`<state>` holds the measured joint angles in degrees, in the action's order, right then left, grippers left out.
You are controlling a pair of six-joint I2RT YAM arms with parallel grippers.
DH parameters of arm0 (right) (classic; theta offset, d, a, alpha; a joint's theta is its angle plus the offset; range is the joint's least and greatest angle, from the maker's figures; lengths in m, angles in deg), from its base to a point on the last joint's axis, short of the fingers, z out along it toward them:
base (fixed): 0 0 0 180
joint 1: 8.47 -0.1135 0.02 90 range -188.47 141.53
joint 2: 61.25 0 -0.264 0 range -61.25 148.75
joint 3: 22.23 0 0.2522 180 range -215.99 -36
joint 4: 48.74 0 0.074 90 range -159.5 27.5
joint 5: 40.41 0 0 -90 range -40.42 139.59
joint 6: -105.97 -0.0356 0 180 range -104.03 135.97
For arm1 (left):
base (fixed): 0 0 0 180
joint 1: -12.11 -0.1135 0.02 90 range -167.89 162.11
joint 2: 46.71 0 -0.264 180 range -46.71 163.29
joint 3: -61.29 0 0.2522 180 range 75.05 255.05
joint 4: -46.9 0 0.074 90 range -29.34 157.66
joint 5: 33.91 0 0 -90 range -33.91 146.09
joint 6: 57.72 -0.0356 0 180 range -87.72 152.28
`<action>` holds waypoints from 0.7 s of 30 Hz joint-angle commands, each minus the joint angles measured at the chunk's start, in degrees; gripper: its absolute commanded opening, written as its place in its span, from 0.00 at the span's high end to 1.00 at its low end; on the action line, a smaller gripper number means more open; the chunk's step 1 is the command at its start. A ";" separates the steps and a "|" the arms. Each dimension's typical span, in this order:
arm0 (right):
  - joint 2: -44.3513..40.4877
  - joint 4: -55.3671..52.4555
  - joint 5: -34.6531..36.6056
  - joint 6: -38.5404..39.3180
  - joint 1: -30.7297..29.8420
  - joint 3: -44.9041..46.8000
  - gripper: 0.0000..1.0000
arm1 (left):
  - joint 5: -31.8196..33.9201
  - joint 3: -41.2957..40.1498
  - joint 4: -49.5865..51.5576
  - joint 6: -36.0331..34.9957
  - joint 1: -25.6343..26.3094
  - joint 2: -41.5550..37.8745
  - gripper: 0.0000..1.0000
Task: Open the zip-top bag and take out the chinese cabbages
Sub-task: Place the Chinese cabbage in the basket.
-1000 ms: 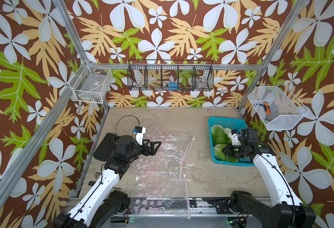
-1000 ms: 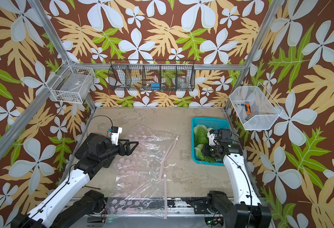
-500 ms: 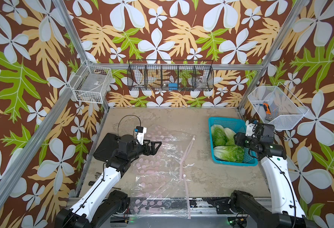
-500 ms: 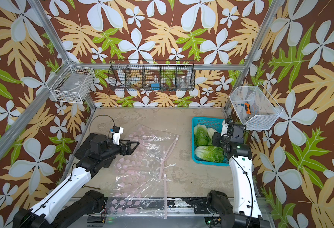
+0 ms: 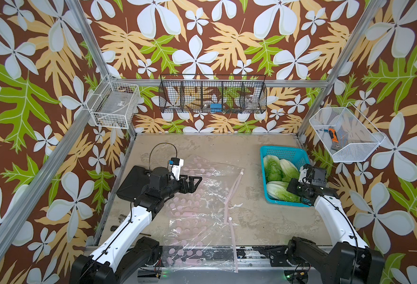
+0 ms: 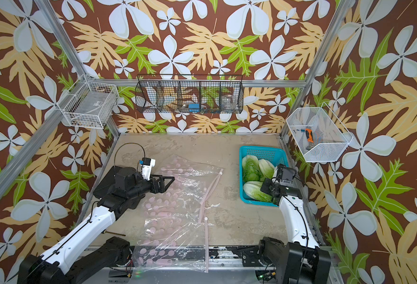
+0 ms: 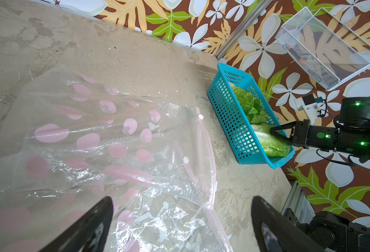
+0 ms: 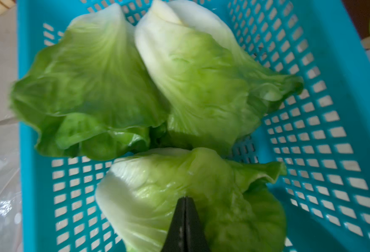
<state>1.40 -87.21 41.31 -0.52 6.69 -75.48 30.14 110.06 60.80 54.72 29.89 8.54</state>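
On the left wall hangs a white wire basket (image 5: 112,104), above the desk's (image 5: 251,221) far left corner. Below it the left gripper (image 5: 196,184) hovers over the left half of the desk with its claw spread wide apart and nothing between the fingers. In the left wrist view only the left finger stands over clear plastic, the right one over bare desk.

That plastic is the zip-top bag (image 5: 197,209), clear with pink dots. It lies crumpled but flat from the middle of the desk down over the front edge. Its pink zip strip (image 5: 232,194) runs along the bag's right side, facing the right half of the desk.

A black wire rack (image 5: 212,97) hangs on the back wall above the far edge.

A teal basket (image 5: 283,150) sits against the right edge of the desk, near the far right corner. All three chinese cabbages (image 5: 272,167) lie inside it. Two rest side by side in the far part, touching each other. The third (image 5: 279,193) lies crosswise in the near part.

The right gripper (image 8: 185,203) is above this near cabbage with its claw pressed together. Only a thin seam shows between the fingers, and no leaf is caught in it. Whether the tip touches the leaf cannot be told.

A white mesh basket (image 5: 345,135) hangs on the right wall and holds an orange-handled tool (image 5: 333,131).
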 commanded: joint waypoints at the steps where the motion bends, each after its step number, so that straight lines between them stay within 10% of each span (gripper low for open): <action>1: 0.08 5.45 3.44 -3.09 2.07 3.15 1.00 | 0.71 -0.34 0.19 0.23 0.02 -0.72 0.00; 6: 1.42 8.81 -3.43 -5.21 3.17 2.65 0.90 | 0.91 -0.15 0.86 0.24 0.02 -0.50 0.00; 12: -5.58 3.42 6.19 -3.40 -4.18 -4.49 0.52 | 1.76 -0.02 1.31 -0.02 0.02 -0.84 0.00; 21: 4.11 11.30 -2.59 -6.07 -10.15 -13.33 0.61 | 2.98 -0.02 1.60 -0.20 -0.03 -0.77 0.00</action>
<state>2.45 -79.06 41.75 -5.46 -2.51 -86.91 32.15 109.82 62.49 54.72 29.89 7.75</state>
